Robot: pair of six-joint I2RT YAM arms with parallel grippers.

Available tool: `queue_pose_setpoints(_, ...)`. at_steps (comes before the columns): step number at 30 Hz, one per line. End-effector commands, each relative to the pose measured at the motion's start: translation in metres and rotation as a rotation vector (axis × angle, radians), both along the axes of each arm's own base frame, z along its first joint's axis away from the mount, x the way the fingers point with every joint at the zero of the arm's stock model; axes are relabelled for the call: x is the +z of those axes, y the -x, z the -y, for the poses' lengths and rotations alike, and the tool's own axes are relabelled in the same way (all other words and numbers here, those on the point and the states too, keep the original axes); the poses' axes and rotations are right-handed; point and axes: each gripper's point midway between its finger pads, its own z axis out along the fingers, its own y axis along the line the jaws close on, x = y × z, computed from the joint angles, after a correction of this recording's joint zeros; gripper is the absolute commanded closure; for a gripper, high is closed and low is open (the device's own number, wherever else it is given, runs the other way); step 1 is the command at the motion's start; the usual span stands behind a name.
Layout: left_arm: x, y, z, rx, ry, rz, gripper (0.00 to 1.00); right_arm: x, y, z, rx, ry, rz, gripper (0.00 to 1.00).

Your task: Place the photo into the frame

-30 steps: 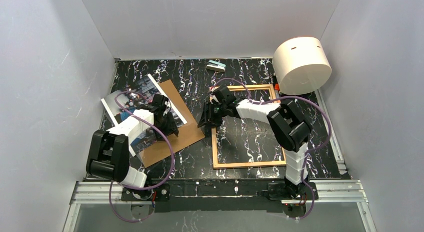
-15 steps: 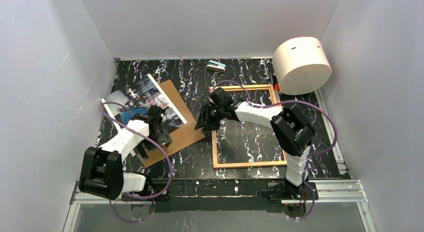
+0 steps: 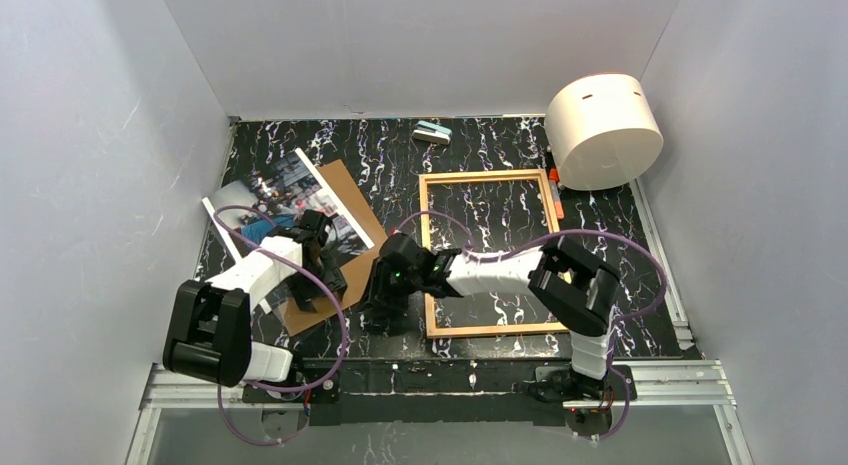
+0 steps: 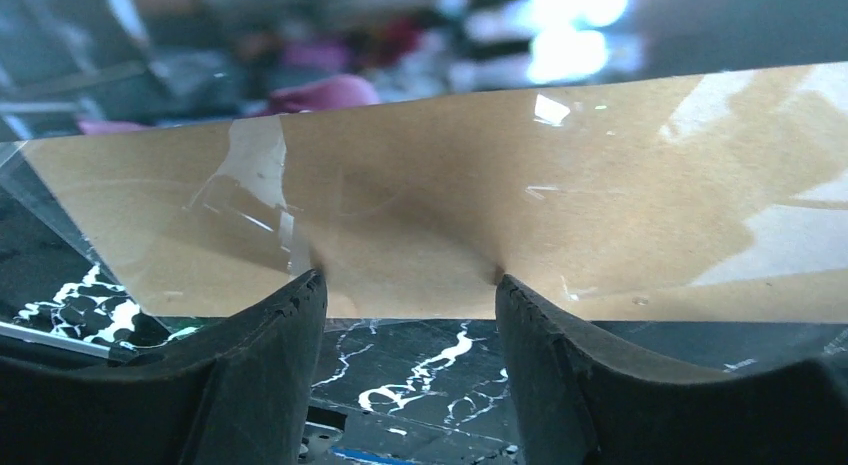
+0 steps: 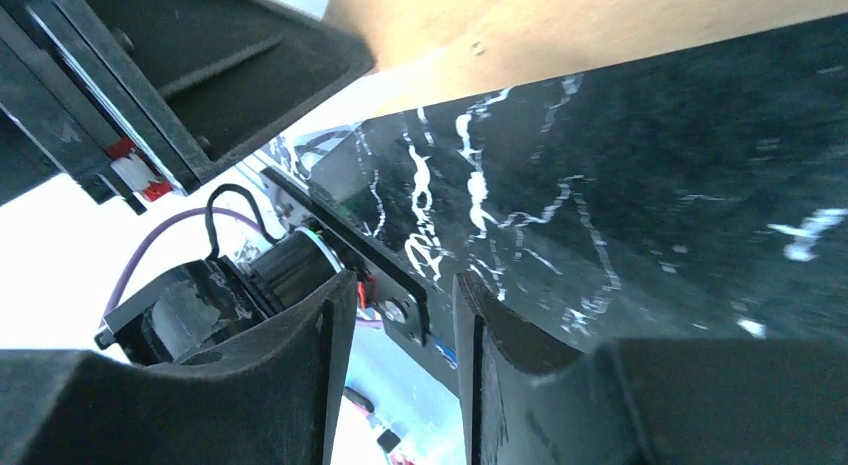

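The table (image 3: 330, 145) is being shared by few things. A white drum (image 3: 603, 130) is standing just beyond the frame's far right corner, and its contents cannot be seen.

The frame (image 3: 486, 174) is lying flat, and nothing is being held inside its wooden edging; only the marbled table pattern is showing through.

To the frame's left, the brown backing board (image 3: 372, 257) is lying askew. The photo (image 3: 285, 180) is resting face up on it, overhanging on the side away from the frame. The photo's edges are running diagonally to the frame's. Its longer sides appear to be pointing roughly toward the frame's near left corner, though part of it is being hidden by the left arm.

The left gripper (image 3: 322, 280) is the one nearer the photo. Its fingers (image 4: 270, 335) are being kept apart, tips at the board's near edge, with nothing clamped.

The right gripper (image 3: 380, 303) is hovering just left of the frame's near left corner, by the board's near corner. Its fingers (image 5: 300, 375) are being held moderately apart and empty.

By judgement, the photo is going to have to be carried rightward and squared to the frame.
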Motion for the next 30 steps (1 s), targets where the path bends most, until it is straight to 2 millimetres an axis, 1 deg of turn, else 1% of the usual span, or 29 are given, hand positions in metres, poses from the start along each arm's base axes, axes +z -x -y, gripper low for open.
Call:
queue_pose_setpoints(1, 0.02, -0.018, 0.012, -0.067, 0.056, 0.027, 0.4, 0.001, 0.007, -0.036, -0.094, -0.076, 0.019, 0.52)
queue_pose_setpoints(4, 0.05, -0.039, -0.004, -0.106, -0.052, 0.07, 0.4, -0.008, 0.016, -0.046, -0.124, -0.091, 0.016, 0.52)
queue_pose_setpoints(6, 0.068, -0.053, -0.016, -0.127, -0.128, 0.106, 0.38, -0.012, 0.017, -0.051, -0.15, -0.1, 0.023, 0.52)
queue_pose_setpoints(8, 0.079, -0.063, -0.027, -0.139, -0.193, 0.133, 0.36, -0.016, 0.017, -0.058, -0.176, -0.111, 0.024, 0.51)
queue_pose_setpoints(10, 0.08, -0.074, -0.039, -0.14, -0.255, 0.157, 0.32, -0.02, 0.015, -0.065, -0.203, -0.116, 0.033, 0.5)
queue_pose_setpoints(12, 0.071, -0.083, -0.051, -0.13, -0.285, 0.152, 0.3, -0.027, 0.014, -0.07, -0.235, -0.11, 0.022, 0.49)
queue_pose_setpoints(14, 0.063, -0.094, -0.059, -0.118, -0.284, 0.156, 0.31, -0.035, 0.013, -0.07, -0.274, -0.106, -0.003, 0.47)
queue_pose_setpoints(18, 0.045, -0.115, -0.071, -0.075, -0.253, 0.164, 0.36, -0.043, 0.012, -0.072, -0.313, -0.124, -0.032, 0.46)
queue_pose_setpoints(20, 0.037, -0.121, -0.079, -0.064, -0.263, 0.148, 0.38, -0.046, 0.013, -0.075, -0.314, -0.113, -0.044, 0.46)
queue_pose_setpoints(22, 0.028, -0.12, -0.087, -0.063, -0.282, 0.103, 0.41, -0.05, 0.014, -0.077, -0.321, -0.092, -0.056, 0.46)
queue_pose_setpoints(24, 0.018, -0.113, -0.092, -0.055, -0.288, 0.05, 0.43, -0.055, 0.014, -0.077, -0.328, -0.069, -0.06, 0.46)
queue_pose_setpoints(28, -0.002, -0.094, -0.09, -0.062, -0.264, -0.047, 0.46, -0.067, 0.013, -0.076, -0.358, -0.036, -0.081, 0.46)
queue_pose_setpoints(30, -0.014, -0.083, -0.091, -0.073, -0.259, -0.114, 0.48, -0.068, 0.012, -0.079, -0.36, -0.054, -0.083, 0.47)
